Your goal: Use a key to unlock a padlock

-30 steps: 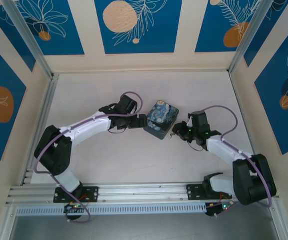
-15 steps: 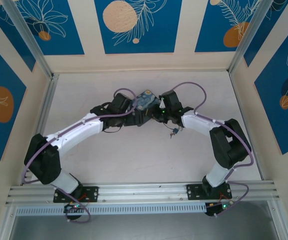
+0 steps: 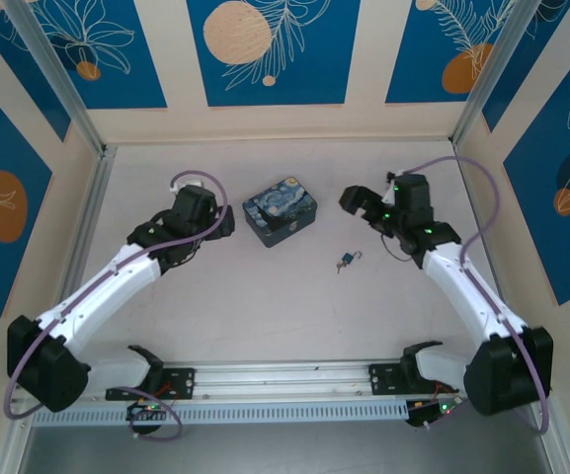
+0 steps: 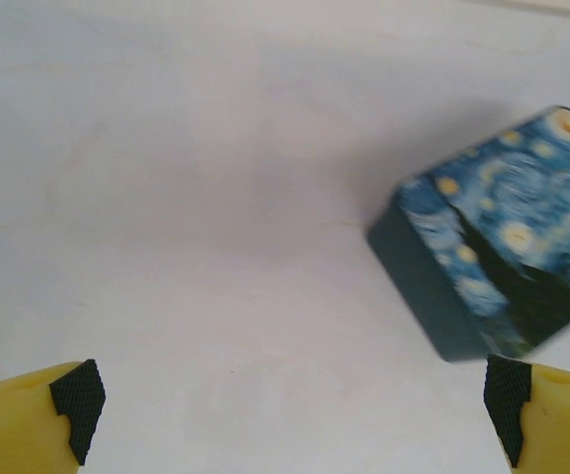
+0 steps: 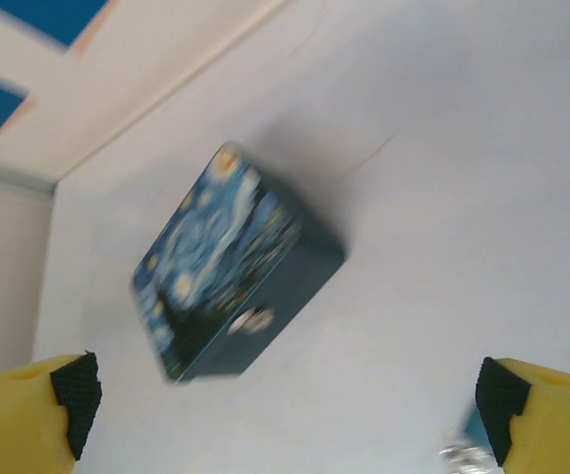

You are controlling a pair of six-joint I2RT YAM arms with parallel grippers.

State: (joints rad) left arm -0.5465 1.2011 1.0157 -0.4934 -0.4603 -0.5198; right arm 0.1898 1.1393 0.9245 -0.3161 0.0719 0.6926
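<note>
The padlock (image 3: 350,260) lies on the counter (image 3: 265,306), right of the tin (image 3: 281,210), nearer the bases; we cannot separate the key from it. Left hand (image 3: 223,223) and right hand (image 3: 358,201) flank the tin, both released, fingers spread.

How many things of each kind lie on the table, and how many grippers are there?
Tin box: 1
Padlock: 1
Key: 1 (tiny, right by the padlock)
Grippers, both open: 2 (left gripper, right gripper)
Total: 5
</note>
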